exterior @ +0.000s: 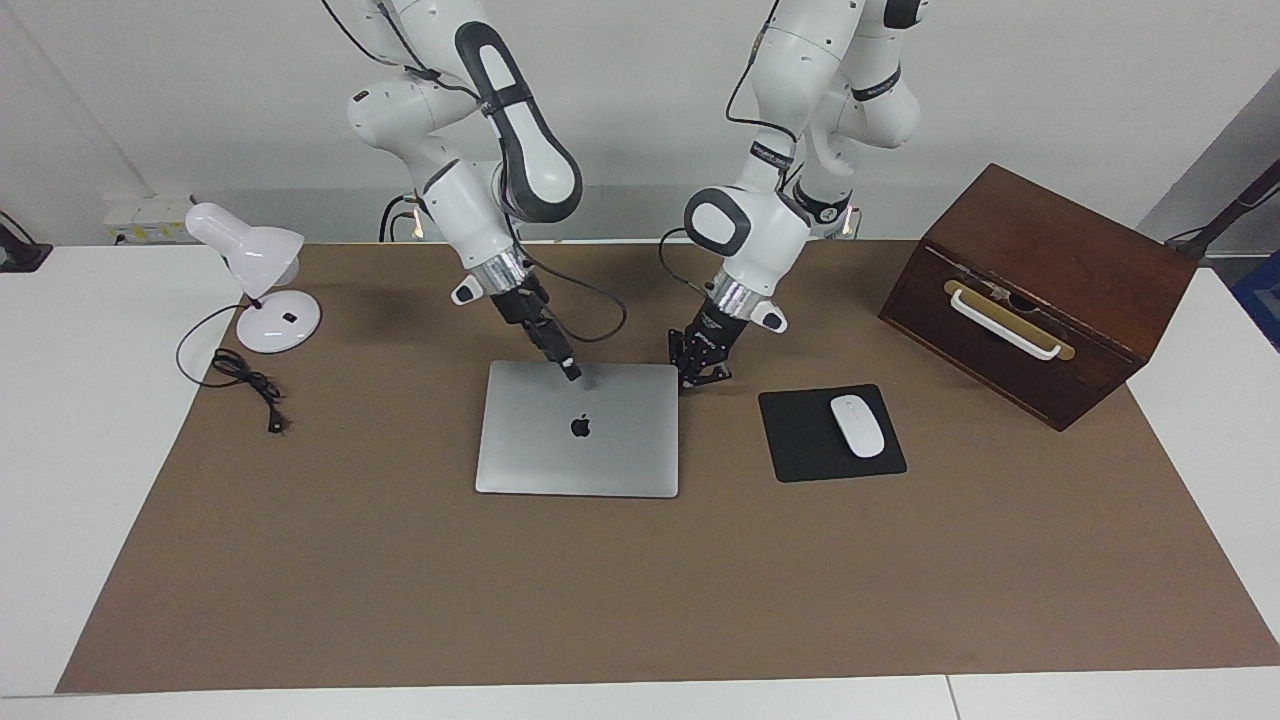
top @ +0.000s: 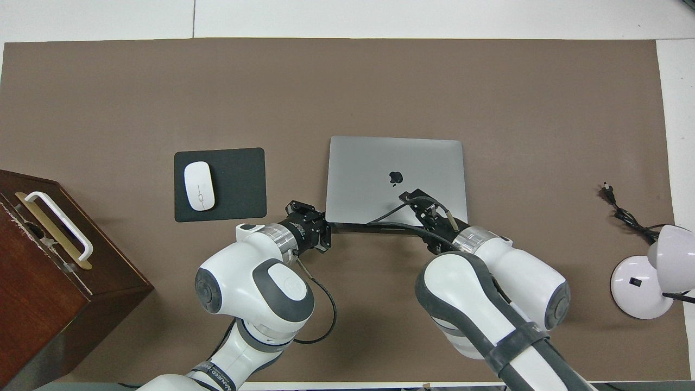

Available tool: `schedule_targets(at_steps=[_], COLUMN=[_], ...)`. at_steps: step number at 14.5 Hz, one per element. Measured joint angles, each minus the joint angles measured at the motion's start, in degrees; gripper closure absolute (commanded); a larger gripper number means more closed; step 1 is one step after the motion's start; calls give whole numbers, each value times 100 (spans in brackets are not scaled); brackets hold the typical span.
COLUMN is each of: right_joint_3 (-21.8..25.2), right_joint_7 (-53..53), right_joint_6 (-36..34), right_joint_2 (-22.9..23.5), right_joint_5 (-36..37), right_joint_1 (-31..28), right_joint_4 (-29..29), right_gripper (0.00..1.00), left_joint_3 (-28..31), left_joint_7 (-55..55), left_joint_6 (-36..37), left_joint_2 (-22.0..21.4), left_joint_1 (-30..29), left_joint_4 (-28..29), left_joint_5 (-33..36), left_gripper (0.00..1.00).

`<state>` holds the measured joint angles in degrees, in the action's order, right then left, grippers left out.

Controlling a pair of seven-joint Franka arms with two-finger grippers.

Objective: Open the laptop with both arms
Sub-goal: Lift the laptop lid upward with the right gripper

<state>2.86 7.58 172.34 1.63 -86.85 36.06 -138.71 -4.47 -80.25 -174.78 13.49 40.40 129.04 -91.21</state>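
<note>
The laptop (exterior: 577, 428) lies closed and flat near the middle of the table (exterior: 640, 600), its lid up and its dark logo showing. One of its long edges faces the robots' edge of the table.

The right gripper (exterior: 571, 373) comes down slantwise from the right arm (exterior: 480, 215) and has its tip above the lid, just inside the long edge nearest the robots, about midway along that edge. Whether its fingers are open or closed I cannot tell. In the overhead view the right gripper (top: 408, 197) lies over the lid just beside the logo.

The left gripper (exterior: 700, 378) is closed, gripping nothing – it sits low at the laptop's corner nearest the robots on the left arm's side, just beside the edge; whether it touches the laptop I cannot tell. The left arm (exterior: 750, 235) bends down over it.

A black mouse pad (exterior: 800, 440) with a white mouse (exterior: 857, 426) on it lies beside the laptop toward the left arm's end of the table. A dark wooden box (exterior: 1040, 290) with a white handle stands near that end's corner closest to the robots – a white desk lamp (exterior: 255, 280) stands at the corner closest to the robots at the right arm's end, its black cable (exterior: 245, 385) loose on the table
</note>
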Motion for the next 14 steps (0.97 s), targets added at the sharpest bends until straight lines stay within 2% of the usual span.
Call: schedule_targets(at_steps=[8, 14], right_joint_3=[80, 120], right_joint_7=[-93, -112], right_joint_6=[-10, -10], right_joint_2=[74, 263], right_joint_5=[0, 0], right_joint_1=[2, 2], right_joint_4=[196, 702], right_gripper=[0, 0], left_joint_3=[5, 4], left_joint_7=[75, 167], left_joint_6=[-46, -111], left_joint_2=[36, 73], left_joint_1=[116, 204], left_joint_4=[-47, -90], left_joint_5=[2, 2], left_gripper=[100, 100])
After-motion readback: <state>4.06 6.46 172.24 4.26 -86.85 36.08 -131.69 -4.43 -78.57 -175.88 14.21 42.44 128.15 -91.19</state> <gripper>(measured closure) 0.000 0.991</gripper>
